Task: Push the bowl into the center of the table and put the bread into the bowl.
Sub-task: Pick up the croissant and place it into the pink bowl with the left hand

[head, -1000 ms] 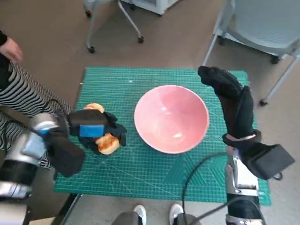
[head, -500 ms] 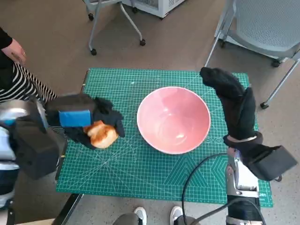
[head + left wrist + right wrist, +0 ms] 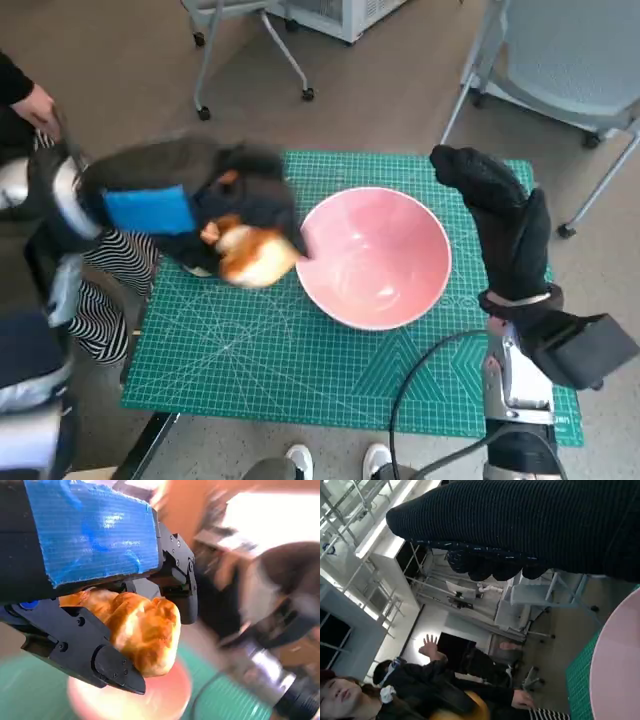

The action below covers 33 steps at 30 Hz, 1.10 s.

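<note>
The left hand is gripping the bread from the side, fingers wrapping both flanks, and is holding it lifted over the green mat, just beside the near rim of the pink bowl. The bread looks light, soft and easily crushed, so a gentle hold across its broad middle seems wisest. The right hand is holding nothing and standing edge-on off to the right of the bowl; its fingers hardly show, so whether they are spread or curled is unclear.
</note>
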Tool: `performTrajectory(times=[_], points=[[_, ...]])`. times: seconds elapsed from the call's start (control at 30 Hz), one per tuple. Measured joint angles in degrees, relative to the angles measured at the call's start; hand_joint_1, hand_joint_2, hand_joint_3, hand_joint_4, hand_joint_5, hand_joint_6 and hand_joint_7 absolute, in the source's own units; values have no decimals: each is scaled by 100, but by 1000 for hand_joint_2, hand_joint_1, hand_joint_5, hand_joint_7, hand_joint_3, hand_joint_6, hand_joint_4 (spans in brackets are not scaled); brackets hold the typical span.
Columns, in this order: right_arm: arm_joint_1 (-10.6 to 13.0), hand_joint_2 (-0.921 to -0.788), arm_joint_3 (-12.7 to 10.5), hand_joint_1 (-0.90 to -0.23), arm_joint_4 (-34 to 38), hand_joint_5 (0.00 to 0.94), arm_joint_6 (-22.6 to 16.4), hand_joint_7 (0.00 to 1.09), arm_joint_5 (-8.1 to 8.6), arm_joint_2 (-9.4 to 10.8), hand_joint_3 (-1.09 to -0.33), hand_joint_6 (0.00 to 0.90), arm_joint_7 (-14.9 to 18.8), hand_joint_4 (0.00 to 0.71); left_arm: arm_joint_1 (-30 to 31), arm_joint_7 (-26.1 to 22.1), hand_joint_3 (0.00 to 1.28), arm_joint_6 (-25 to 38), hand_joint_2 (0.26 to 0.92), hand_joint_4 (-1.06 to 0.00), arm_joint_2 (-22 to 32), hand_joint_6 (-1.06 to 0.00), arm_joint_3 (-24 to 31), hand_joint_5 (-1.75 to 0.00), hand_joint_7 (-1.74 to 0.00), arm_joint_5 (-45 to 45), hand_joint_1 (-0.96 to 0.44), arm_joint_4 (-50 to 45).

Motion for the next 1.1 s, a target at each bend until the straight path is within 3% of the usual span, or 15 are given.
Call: performTrajectory(times=[0.03, 0.07, 0.1, 0.13, 0.23, 0.3, 0.37, 0.47, 0.53, 0.63, 0.77, 0.83, 0.97, 1.0, 1.1], points=[[4, -921, -11, -693, -2, 4, 0, 640, 3, -5, -743, 11, 0, 188, -51, 111, 379, -40, 724, -694, -109, -755, -57, -1329, -970, 167, 4, 18], [5, -921, -17, -694, -3, 4, 0, 639, 4, -7, -743, 11, 0, 187, -88, 211, 435, -67, 692, -693, -214, -762, -109, -1354, -959, 304, 4, 33], [5, -921, -18, -693, -5, 4, 0, 639, 4, -6, -743, 12, 0, 187, -110, 295, 589, -88, 624, -658, -315, -707, -160, -1383, -1114, 431, 3, 51], [6, -921, -19, -692, -6, 3, -1, 638, 4, -6, -742, 13, 0, 186, -133, 357, 699, -108, 578, -628, -396, -665, -205, -1413, -1226, 530, 3, 82], [11, -921, -32, -690, -6, 3, -3, 637, 6, -9, -741, 15, 1, 186, -219, 505, 814, -175, 527, -602, -640, -625, -369, -1440, -1339, 815, 2, 306], [14, -921, -36, -689, -7, 4, -7, 636, 7, -9, -740, 17, 3, 187, -309, 587, 513, -253, 669, -663, -781, -692, -496, -1347, -1117, 1015, 1, 550], [14, -921, -36, -689, -7, 4, -10, 635, 9, -6, -740, 18, 8, 187, -405, 624, 395, -316, 724, -686, -915, -719, -619, -1309, -1033, 1189, 1, 822], [16, -921, -41, -688, -7, 3, -12, 633, 10, -4, -739, 19, 15, 188, -447, 630, 310, -385, 764, -703, -1005, -738, -709, -1282, -975, 1310, 1, 1042], [30, -921, -57, -687, -9, 5, -20, 631, 14, -13, -737, 23, 16, 190, -498, 654, 181, -449, 853, -655, -1072, -696, -750, -1186, -1130, 1365, 0, 1213], [63, -921, -85, -687, -19, 7, -33, 628, 20, -23, -735, 26, 15, 196, -713, 831, 119, -557, 888, -645, -1230, -692, -879, -1212, -1108, 1653, 0, 1724], [92, -921, -92, -689, -43, 10, -60, 623, 22, -12, -732, 32, 15, 203, -873, 1177, 112, -793, 889, -617, -1418, -768, -1039, -1366, -894, 2043, -1, 2378], [114, -921, -109, -692, -57, 11, -75, 620, 22, -16, -731, 34, 14, 207, -893, 1284, 118, -911, 889, -631, -1493, -714, -1128, -1288, -1027, 2195, -1, 2668], [137, -921, -142, -699, -74, 12, -77, 617, 23, -18, -728, 46, 14, 210, -911, 1344, 136, -1029, 880, -621, -1623, -754, -1289, -1394, -878, 2386, 1, 3163], [143, -921, -151, -700, -82, 12, -76, 616, 23, -18, -728, 47, 13, 210, -914, 1352, 173, -1049, 863, -620, -1651, -730, -1335, -1367, -945, 2437, 1, 3293], [162, -921, -179, -703, -105, 12, -76, 612, 23, -18, -727, 54, -2, 212, -941, 1459, 469, -1188, 728, -579, -1732, -624, -1428, -1377, -1212, 2592, 1, 3642]])
